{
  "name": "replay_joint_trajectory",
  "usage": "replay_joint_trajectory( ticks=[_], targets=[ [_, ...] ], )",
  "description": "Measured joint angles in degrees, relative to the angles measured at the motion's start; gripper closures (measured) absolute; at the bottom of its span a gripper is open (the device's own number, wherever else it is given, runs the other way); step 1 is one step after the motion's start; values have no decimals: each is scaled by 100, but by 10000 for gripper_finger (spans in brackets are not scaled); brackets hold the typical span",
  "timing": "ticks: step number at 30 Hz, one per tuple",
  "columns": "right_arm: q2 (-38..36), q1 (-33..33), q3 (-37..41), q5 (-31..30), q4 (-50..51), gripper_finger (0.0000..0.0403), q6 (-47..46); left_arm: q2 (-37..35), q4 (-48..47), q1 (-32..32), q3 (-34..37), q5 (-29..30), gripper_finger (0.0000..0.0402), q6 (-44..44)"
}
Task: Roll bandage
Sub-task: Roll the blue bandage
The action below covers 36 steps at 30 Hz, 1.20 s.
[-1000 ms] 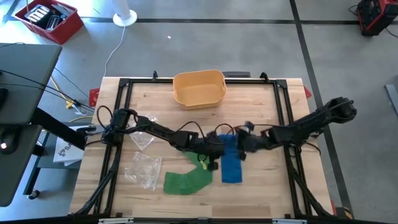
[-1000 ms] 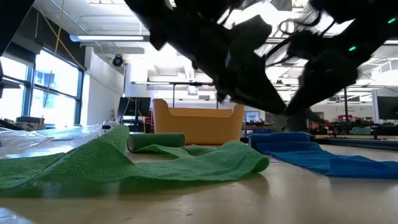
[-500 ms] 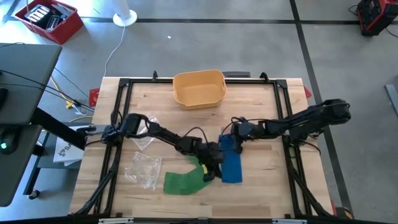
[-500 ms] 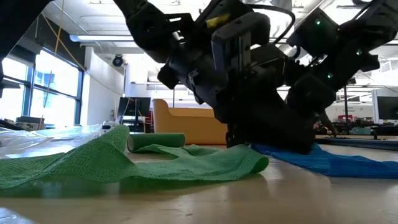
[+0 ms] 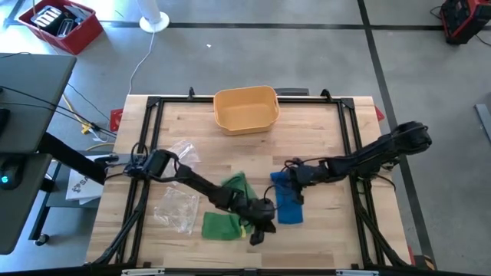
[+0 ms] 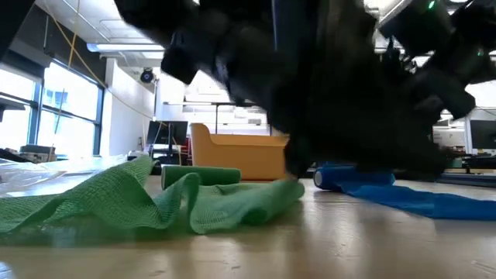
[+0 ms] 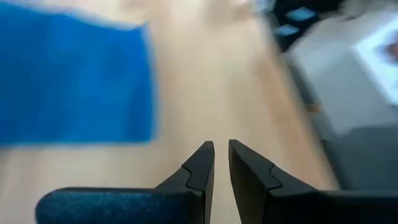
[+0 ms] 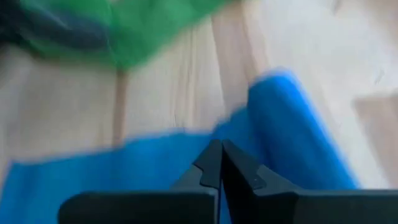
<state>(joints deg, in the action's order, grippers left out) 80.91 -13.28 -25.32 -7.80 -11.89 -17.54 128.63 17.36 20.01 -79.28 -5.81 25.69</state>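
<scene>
A blue bandage (image 5: 288,205) lies flat on the wooden table, its rolled far end (image 6: 333,177) resting on the wood. To its left lies a green bandage (image 5: 222,225), its upper part bunched in a heap (image 5: 236,185) and its roll (image 6: 201,177) lying on the table. My right gripper (image 8: 219,148) is shut, with its tips at the blue bandage's far end (image 5: 291,186). My left gripper (image 7: 221,149) hangs over bare wood near the table's front, between the two bandages (image 5: 256,234). Its fingers stand a narrow slit apart with nothing between them. My right gripper comes slanting down from the table's right. Its shut fingertips (image 8: 211,163) are against the flat blue cloth (image 8: 155,168) beside the rolled end (image 8: 292,124). Whether a layer is caught between them I cannot tell. The bandage lies on the table.
A yellow basket (image 5: 245,109) stands at the far middle of the table. Two clear plastic wrappers (image 5: 178,208) (image 5: 181,150) lie on the left side. A black frame (image 5: 353,146) runs around the tabletop. Bare wood shows at the near right.
My left gripper has gone toward the table's near edge and down, off the green bandage onto bare wood. The green bandage's upper part has been bunched into a heap toward the far edge. Its near part has stayed in place.
</scene>
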Motion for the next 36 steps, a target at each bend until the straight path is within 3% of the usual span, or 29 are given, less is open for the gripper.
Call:
replay_joint_trajectory(
  ticks=[7,12,17,19,21,23,25,27,30,34,36],
  targets=[
    [-102,-39,-11,-1376,-250,403,-254,-26,375,205,-16,144,358,125],
    [94,-64,-5,-582,87,403,-559,-93,271,297,-7,371,358,127],
    [100,-623,-5,-75,-42,403,-959,-551,-338,405,-9,922,358,60],
    [45,-830,-9,-458,-210,403,-996,-752,-576,439,-9,1151,358,-94],
    [30,-896,-11,-1214,-251,403,-1009,-926,-846,494,-9,1430,358,-192],
    [36,-772,-11,-1871,-112,403,-1008,-1064,-1067,529,-9,1683,358,-223],
    [36,-505,-11,-2109,1,403,-1005,-1178,-1318,565,-9,1883,358,-224],
    [38,-266,-11,-2010,215,403,-961,-1276,-1488,608,-9,2057,358,-227],
    [39,-97,-11,-1370,434,403,-1042,-1342,-1691,642,-9,2304,358,-227],
    [27,-569,-17,-631,376,403,-1480,-1339,-1809,702,-9,2488,358,-227],
    [-13,-884,-69,-575,368,403,-1594,-1339,-1877,710,-9,2588,358,-229]
  ],
)
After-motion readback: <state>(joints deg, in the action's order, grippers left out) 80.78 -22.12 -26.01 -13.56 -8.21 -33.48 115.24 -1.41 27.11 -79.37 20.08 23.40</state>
